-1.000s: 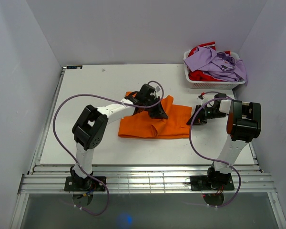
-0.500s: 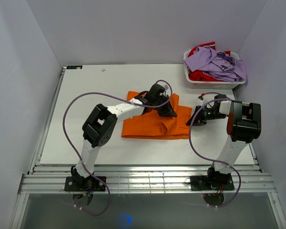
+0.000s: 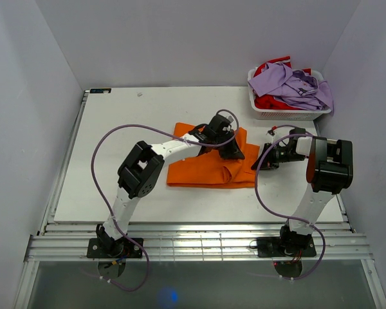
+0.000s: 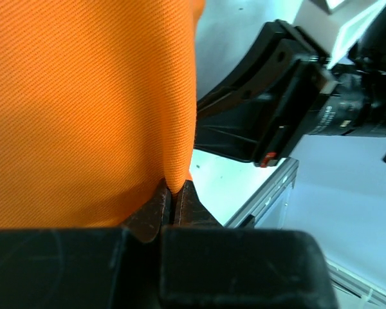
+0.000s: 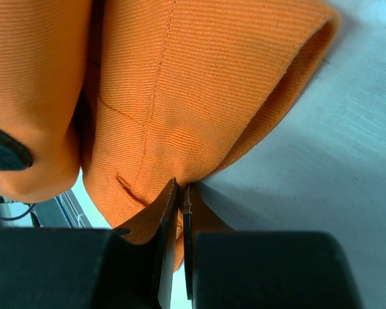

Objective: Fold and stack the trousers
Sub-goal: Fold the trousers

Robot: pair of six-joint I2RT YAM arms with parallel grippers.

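The orange trousers (image 3: pixel 206 166) lie partly folded in the middle of the white table (image 3: pixel 116 141). My left gripper (image 3: pixel 231 149) is shut on a fold of their cloth near the right end and holds it raised; the wrist view shows the cloth (image 4: pixel 90 103) pinched between the closed jaws. My right gripper (image 3: pixel 265 158) is shut on the trousers' right edge, low at the table; the orange cloth (image 5: pixel 199 90) is clamped between its jaws. The two grippers are close together.
A white basket (image 3: pixel 284 114) at the back right corner holds a lilac shirt (image 3: pixel 296 85) and a red garment (image 3: pixel 270 102). The right arm's black wrist (image 4: pixel 289 96) stands close to the right of the left gripper. The table's near edge has metal rails (image 3: pixel 193 244).
My left gripper has carried its fold of orange cloth to the right, toward the right gripper, doubling the trousers over. The right gripper has stayed put.
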